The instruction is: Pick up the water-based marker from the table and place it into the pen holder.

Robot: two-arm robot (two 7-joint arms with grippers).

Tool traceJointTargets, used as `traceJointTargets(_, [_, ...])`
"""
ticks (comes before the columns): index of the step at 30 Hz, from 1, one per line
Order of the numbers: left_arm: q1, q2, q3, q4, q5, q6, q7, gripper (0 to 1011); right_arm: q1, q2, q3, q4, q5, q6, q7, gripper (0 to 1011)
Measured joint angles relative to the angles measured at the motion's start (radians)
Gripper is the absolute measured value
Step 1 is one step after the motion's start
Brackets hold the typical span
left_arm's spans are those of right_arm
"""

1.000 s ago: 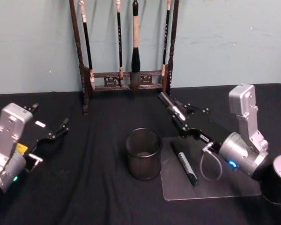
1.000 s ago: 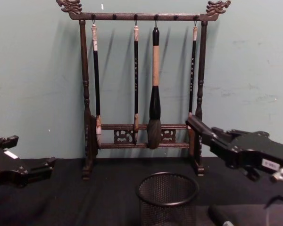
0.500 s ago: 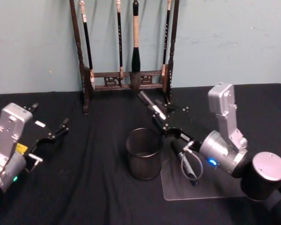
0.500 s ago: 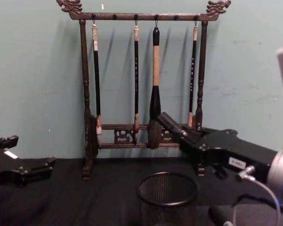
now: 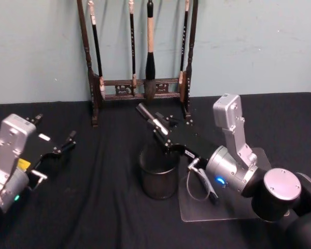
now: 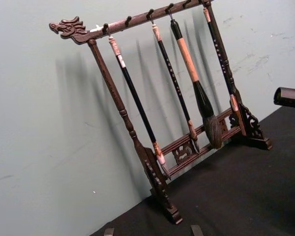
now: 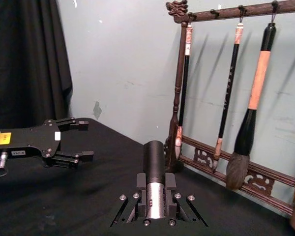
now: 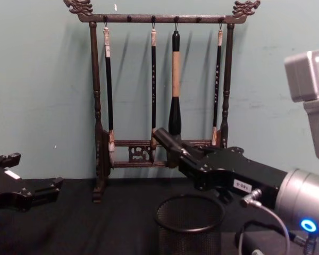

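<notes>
My right gripper [image 5: 162,136] is shut on the water-based marker [image 5: 150,118], a black pen with a silver band that sticks out ahead of the fingers. In the right wrist view the marker [image 7: 154,177] lies clamped between the two pads. The gripper hangs just above and behind the pen holder [image 5: 158,179], a round black mesh cup on the black table [image 5: 93,207]. From the chest view the marker [image 8: 167,139] points up and left over the pen holder [image 8: 189,223]. My left gripper [image 5: 67,142] rests open at the table's left side.
A tall wooden brush rack [image 5: 140,85] with several hanging brushes stands at the back against the wall. A clear mat [image 5: 233,210] lies right of the cup, with another black marker [image 5: 209,191] on it, partly behind my right arm.
My right arm has swung left with the marker, from over the clear mat to above the pen holder. The left arm has stayed still.
</notes>
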Motion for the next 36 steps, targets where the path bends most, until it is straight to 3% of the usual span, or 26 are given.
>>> traceJointTargets(27, [0.000,0.000,0.000,0.000,0.000,0.000,0.000,1009,0.021,-0.014,-0.019,0.014,0.000,0.004,0.015,224])
traceJointTargets(36, [0.000,0.000,0.000,0.000,0.000,0.000,0.000,1009,0.021,-0.014,-0.018,0.014,0.001,0.004,0.014,466])
